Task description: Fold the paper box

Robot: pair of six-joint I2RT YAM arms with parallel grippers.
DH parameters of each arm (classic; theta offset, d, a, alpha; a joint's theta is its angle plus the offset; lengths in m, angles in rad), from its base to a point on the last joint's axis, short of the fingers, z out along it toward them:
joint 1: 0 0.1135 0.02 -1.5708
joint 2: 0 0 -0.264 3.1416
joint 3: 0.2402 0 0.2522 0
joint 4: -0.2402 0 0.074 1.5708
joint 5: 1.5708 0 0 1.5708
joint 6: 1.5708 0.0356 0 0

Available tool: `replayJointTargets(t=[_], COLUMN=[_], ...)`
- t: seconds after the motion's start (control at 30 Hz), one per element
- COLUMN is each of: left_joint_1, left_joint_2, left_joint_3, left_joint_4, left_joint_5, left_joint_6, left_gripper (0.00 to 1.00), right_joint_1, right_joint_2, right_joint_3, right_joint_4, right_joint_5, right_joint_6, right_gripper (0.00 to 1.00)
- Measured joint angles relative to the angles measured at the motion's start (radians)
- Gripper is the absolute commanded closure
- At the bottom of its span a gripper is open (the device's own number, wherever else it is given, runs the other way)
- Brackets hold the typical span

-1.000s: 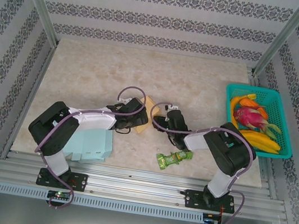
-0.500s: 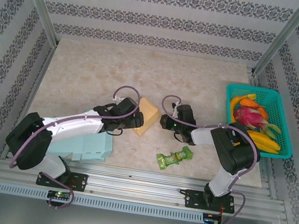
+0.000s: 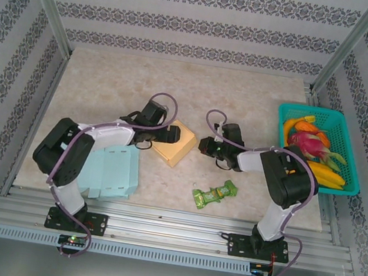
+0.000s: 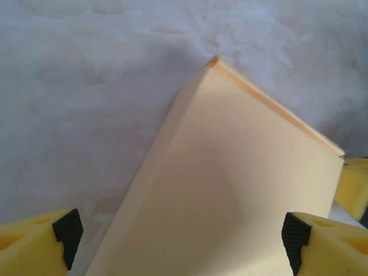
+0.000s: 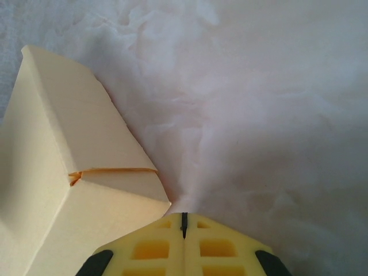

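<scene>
- The paper box (image 3: 175,146) lies near the middle of the table (image 3: 108,84), between the two grippers, and it looks folded shut. You see it as a flat, pale yellow block.
- Your left gripper (image 3: 168,134) is over the left part of the box. In the left wrist view its jaws stand wide apart, with one yellow finger (image 4: 34,238) at each lower corner and the box (image 4: 230,184) between them.
- From these pictures you cannot tell whether the finger pads really touch the sides of the box.
- Your right gripper (image 3: 205,145) is at the right side of the box. In the right wrist view its two fingers (image 5: 149,250) are pressed together with nothing between them.
- The closed tips are just beside the near corner of the box (image 5: 63,172), where a thin orange seam shows.
- In front of the left arm you see light blue folded cardboard (image 3: 112,172) lying flat on the table.
- A green snack packet (image 3: 215,194) lies near the front edge, well apart from the box.
- A teal basket (image 3: 314,110) with fruit stands at the right edge of the table.
</scene>
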Motion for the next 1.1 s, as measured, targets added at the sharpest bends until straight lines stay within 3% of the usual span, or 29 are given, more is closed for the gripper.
replayJointTargets(t=[0.5, 1.1], left_joint_1=[-0.014, -0.065], left_joint_2=[0.124, 0.129], left_joint_3=[0.001, 0.045], left_joint_4=[0.207, 0.130], left_joint_5=[0.187, 0.036], left_joint_6=[0.058, -0.031], left_gripper=[0.14, 0.11], right_joint_1=[-0.008, -0.026], right_joint_2=[0.036, 0.031], right_joint_3=[0.049, 0.043], right_joint_4=[-0.028, -0.021], right_joint_5=[-0.043, -0.075], right_joint_6=[0.012, 0.048], right_gripper=[0.98, 0.98])
